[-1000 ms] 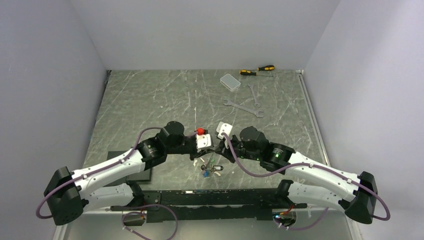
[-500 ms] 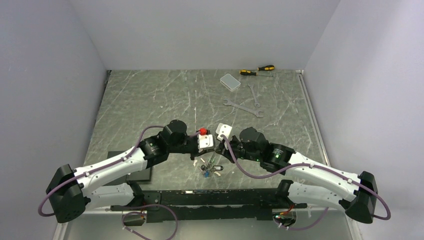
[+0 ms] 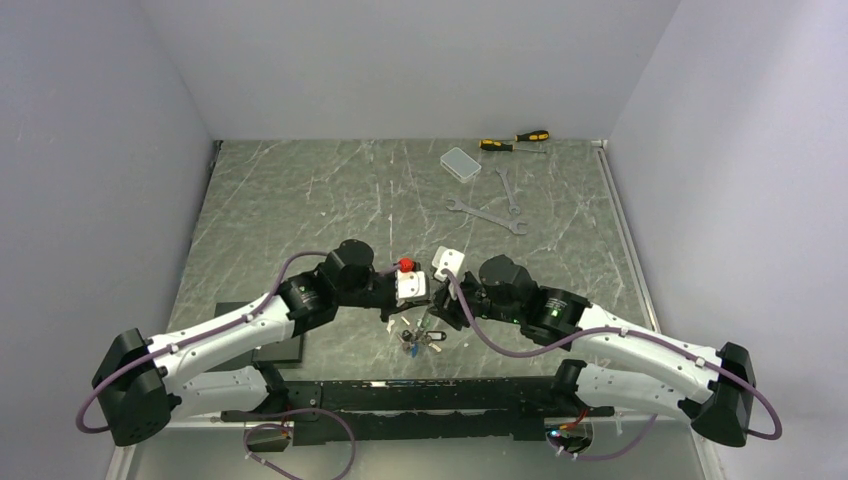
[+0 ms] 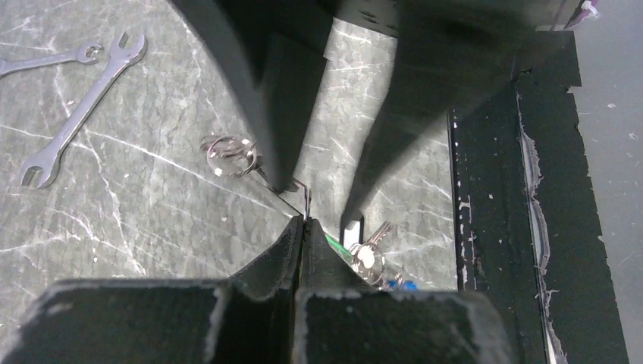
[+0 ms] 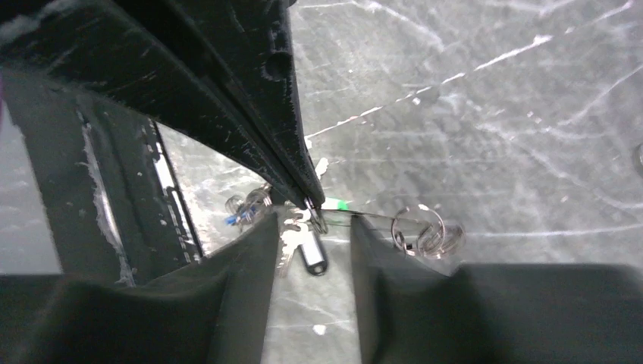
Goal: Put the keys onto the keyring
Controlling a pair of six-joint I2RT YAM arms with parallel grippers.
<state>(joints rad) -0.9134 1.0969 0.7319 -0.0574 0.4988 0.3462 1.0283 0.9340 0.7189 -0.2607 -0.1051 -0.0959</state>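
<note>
Silver keyring [image 4: 306,201] pinched by left end effector [image 4: 305,221]; right end effector [image 5: 312,224] released; keys [image 4: 368,258] beneath, wrenches [image 4: 79,114] beyond.

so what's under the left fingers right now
A cluster of keys lies on the table beneath the shut left fingers, whose tips pinch a thin wire. The fingers cover part of the cluster, but the remaining keys can be seen.
</note>
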